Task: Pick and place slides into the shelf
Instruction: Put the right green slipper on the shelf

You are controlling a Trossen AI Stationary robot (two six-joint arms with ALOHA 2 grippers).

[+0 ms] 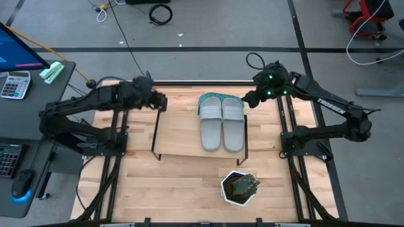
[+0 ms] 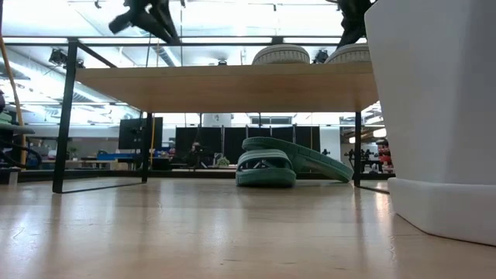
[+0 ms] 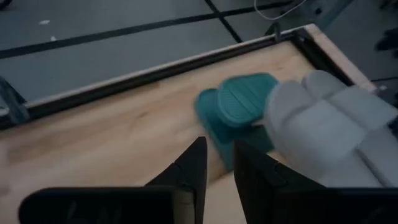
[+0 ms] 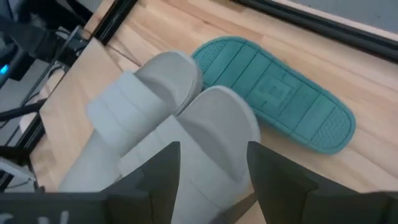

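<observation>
Two grey slides (image 1: 221, 123) done, side by side on shelf (image 1: 177, 135). Teal slides (image 1: 210, 98) left on table behind it. My left end effector (image 1: 161, 102) empty, narrowly parted; right end effector (image 1: 250, 101) open, empty.

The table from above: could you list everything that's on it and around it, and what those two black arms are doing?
Grey slides: two, light grey, side by side on the shelf's right part.
Teal slides: two, teal green, on the table at the shelf's far edge, one resting on the other, sole up.
Shelf: one, light wood board on black wire legs, mid-table.
Plant pot: one, white, hexagonal, near the table's front edge.
Table: one, light wood.
Calculator: one, pale, on the side desk at left.
Left end effector: fingers slightly apart, empty, above the shelf's far left corner.
Right end effector: open, empty, above the grey slides' far end.
</observation>
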